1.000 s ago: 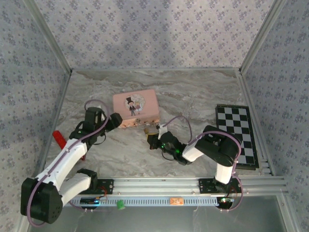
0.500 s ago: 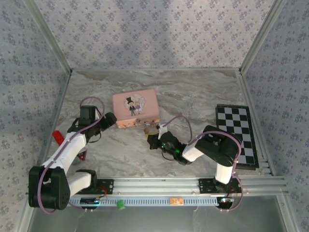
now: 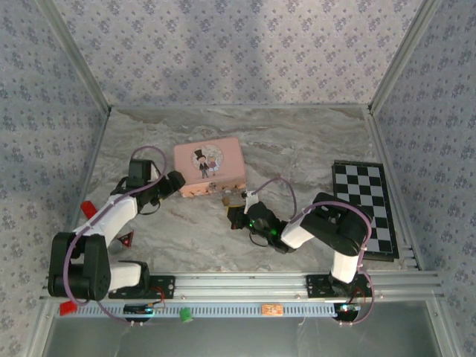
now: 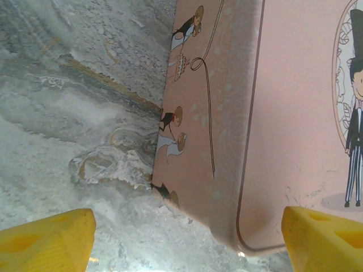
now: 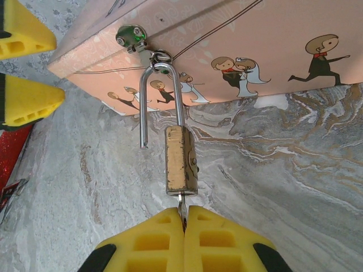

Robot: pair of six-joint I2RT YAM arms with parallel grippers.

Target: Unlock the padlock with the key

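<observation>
Grey marbled tabletop [image 3: 297, 141], floral walls [image 3: 238, 44]; left claw [image 4: 188, 235] spread, right claw [image 5: 184, 218] pinching key [image 5: 181, 202].

Matt brass padlock [image 5: 181, 160] body, shiny metal shackle [image 5: 180, 102]; smooth satin pink tin [image 5: 255, 34]; marbled table [image 5: 295, 187], slight sheen.

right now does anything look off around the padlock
The padlock is hooked on the tin's clasp with its shackle sprung: one leg sits free beside the body. The right pincer grips the key in it.

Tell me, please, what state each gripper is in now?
Left gripper: open, empty, astride a corner of the pink illustrated tin.
Right gripper: shut on the thin silver key in the brass padlock.
</observation>
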